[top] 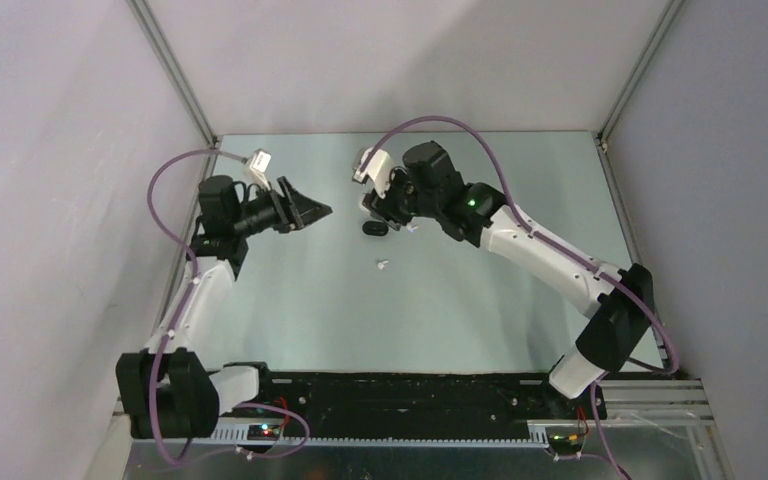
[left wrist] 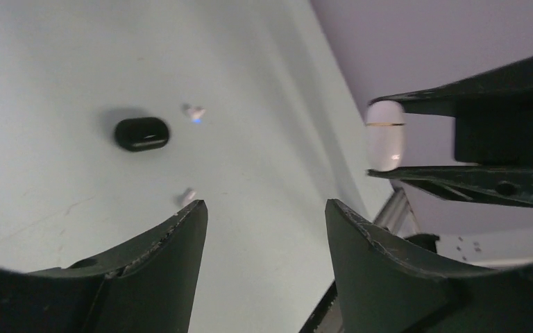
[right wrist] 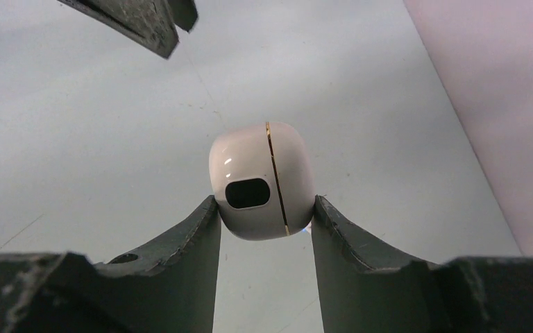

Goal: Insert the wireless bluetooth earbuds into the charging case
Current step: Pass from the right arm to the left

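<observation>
**Above the counter (top: 360,330): charging case (right wrist: 260,180) clamped in right end effector (right wrist: 264,211); both earbuds loose below**

Top view.
- Counter is a pale grey-green sheet, slightly reflective. It is boxed in by plain pale walls, with aluminium posts at the two far corners.
- Both arms reach toward mid-counter and their tips face each other, near but apart.
- Left end effector (top: 320,211) points right.
- A black oval object (top: 375,228) lies just below the right end effector's tips.
- Earbud A (top: 383,265) lies on bare counter, toward the arm bases from the oval.
- Earbud B (top: 411,229) lies just right of the oval, close under the right arm.
- The case is too small to resolve from here.

Left wrist view.
- Left end effector fingers are spread wide with nothing between them, only counter showing in the gap.
- The oval and both earbuds lie on the counter beyond the fingers, apart from one another.
- At right, the case is pinched at the tips of the right end effector's fingers, seen against the wall.

Right wrist view.
- Right end effector is closed onto the case, one finger on each flank.
- The case's lower half sits between the tips and its upper half stands proud of them.
- A thin gold seam runs top to bottom and is shut, with a dark oval mark just left of it.
- One left finger shows at upper left, well clear of the case.
</observation>
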